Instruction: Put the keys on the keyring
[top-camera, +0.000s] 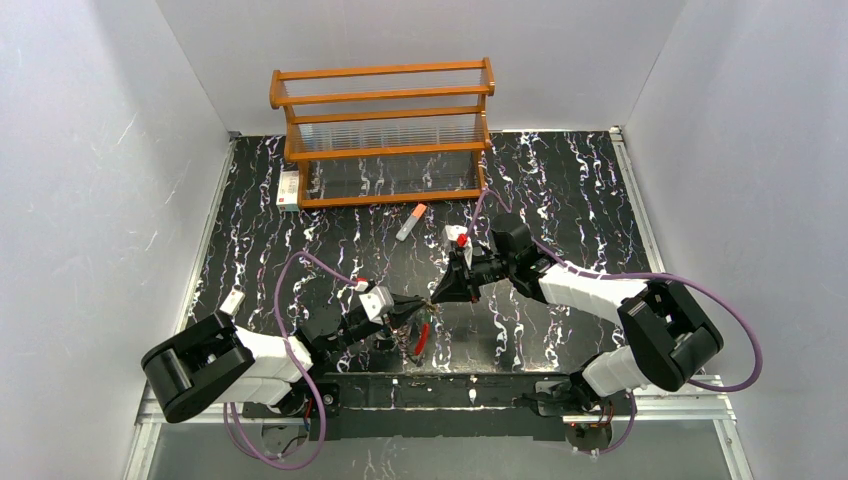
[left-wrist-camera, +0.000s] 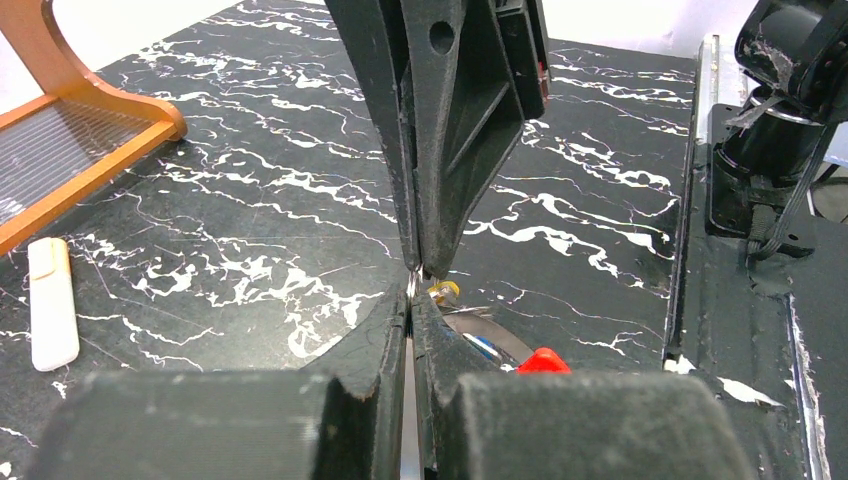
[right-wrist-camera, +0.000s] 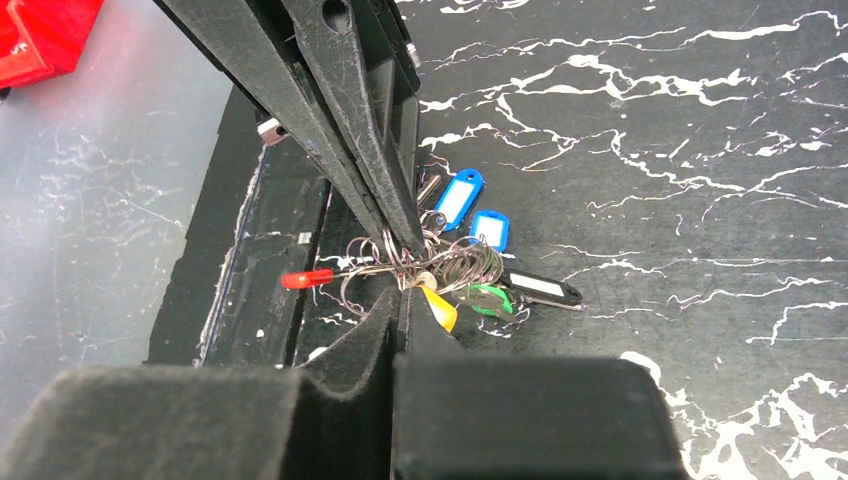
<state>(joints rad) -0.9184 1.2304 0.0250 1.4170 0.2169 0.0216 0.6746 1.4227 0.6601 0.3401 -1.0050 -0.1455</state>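
Left gripper (top-camera: 424, 303): pinched shut on a silver strand of the keyring (right-wrist-camera: 450, 262). Right gripper (right-wrist-camera: 400, 292): meets it tip to tip, jaws drawn narrow. They nip wire, not the yellow key (right-wrist-camera: 441, 309).

Location: mid-worktop (top-camera: 560, 180), toward the near edge.

The ring's red section (top-camera: 421, 336) has its long axis running near to far, pointing at the near edge. The keys (right-wrist-camera: 470, 210) are bunched just beside the tips, blue heads pointing away from the red section.

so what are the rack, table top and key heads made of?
Rack: looks like varnished wood, orange-brown with a sheen. Table top: black, white-veined marble pattern, probably a printed sheet. Key heads: glossy coloured plastic, likely.
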